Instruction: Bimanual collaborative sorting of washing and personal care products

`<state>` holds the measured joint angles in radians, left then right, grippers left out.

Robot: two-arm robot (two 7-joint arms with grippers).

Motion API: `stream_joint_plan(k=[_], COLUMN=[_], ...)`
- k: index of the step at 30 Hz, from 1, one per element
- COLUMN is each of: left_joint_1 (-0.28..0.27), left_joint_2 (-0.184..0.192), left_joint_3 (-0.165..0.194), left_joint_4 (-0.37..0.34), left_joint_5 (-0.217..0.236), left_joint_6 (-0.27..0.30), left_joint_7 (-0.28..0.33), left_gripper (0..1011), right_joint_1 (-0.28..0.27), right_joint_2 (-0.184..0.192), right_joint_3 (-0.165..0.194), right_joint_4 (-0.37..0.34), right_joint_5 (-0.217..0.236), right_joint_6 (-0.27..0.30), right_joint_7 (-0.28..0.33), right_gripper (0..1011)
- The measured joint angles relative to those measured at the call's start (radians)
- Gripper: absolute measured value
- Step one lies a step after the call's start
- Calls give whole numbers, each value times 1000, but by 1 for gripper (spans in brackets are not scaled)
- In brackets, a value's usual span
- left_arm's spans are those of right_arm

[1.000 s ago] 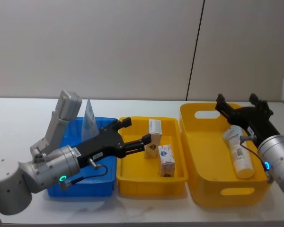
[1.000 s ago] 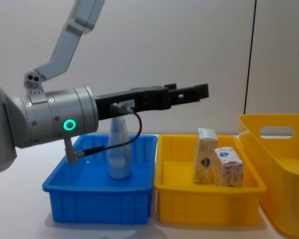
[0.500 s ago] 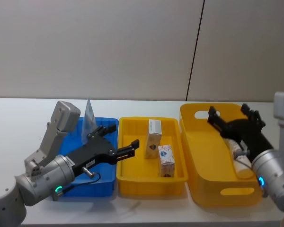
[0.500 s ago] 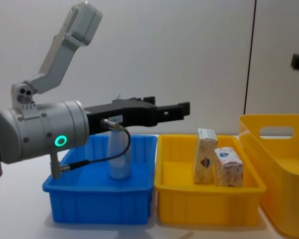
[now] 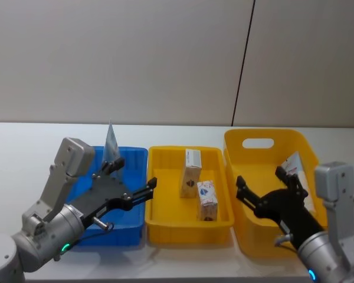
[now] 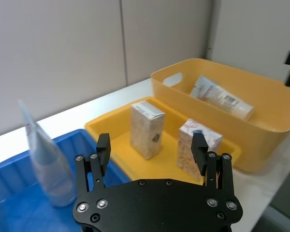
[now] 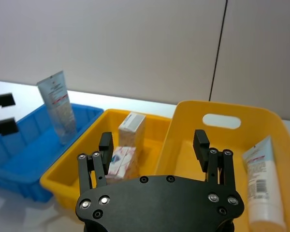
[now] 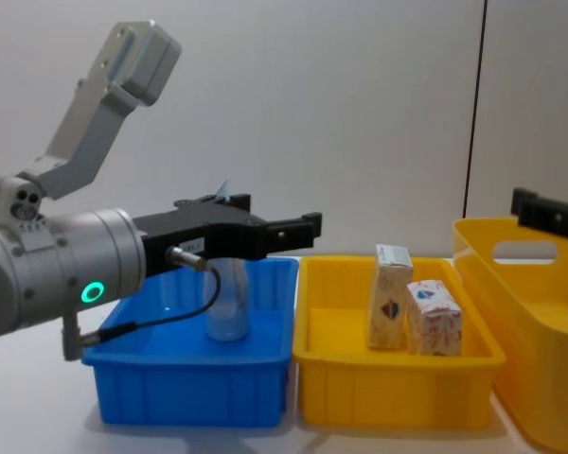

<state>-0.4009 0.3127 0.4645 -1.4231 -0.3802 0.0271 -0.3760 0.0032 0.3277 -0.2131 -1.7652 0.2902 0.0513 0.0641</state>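
Note:
A tall pale-blue pouch (image 5: 111,144) (image 6: 46,154) (image 7: 58,108) stands upright in the blue bin (image 5: 137,154). Two small cream cartons (image 5: 192,165) (image 5: 206,200) stand in the middle yellow tray (image 5: 165,231); the chest view shows them side by side (image 8: 390,293) (image 8: 434,317). A white tube (image 5: 292,164) (image 7: 263,183) (image 6: 222,96) lies in the large yellow bin (image 5: 256,141). My left gripper (image 5: 133,177) (image 8: 275,222) (image 6: 151,145) hovers open and empty over the blue bin's near right side. My right gripper (image 5: 259,180) (image 7: 153,141) hangs open and empty above the large bin's near left part.
The three containers stand in a row near the white table's front edge, blue on the left, the large yellow bin on the right. A grey wall rises behind the table. Bare tabletop lies left of the blue bin (image 8: 189,397).
Both arms have drawn back toward me. The left gripper left the middle tray and now sits over the blue bin. The right gripper moved away from the tube, nearer and lower.

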Motion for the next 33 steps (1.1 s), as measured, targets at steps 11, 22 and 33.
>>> stream_joint_plan(k=[11,22,33], left_joint_1=[62,125,163], left_joint_2=[27,53,69], left_joint_3=[-4,-8,-11], left_joint_4=[-77,-155,-202], left_joint_5=[68,137,179], left_joint_6=[-5,-10,-14], left_joint_7=[138,277,362], left_gripper=[1001,1001,1002], right_joint_1=[-17,-18,1], right_joint_2=[10,10,-8], right_joint_3=[-13,-13,-24], right_joint_4=[-2,-2,-3], right_joint_5=[-3,-3,-1], right_joint_6=[-17,-17,23], right_joint_7=[3,3,7], right_gripper=[1003,1003,1003])
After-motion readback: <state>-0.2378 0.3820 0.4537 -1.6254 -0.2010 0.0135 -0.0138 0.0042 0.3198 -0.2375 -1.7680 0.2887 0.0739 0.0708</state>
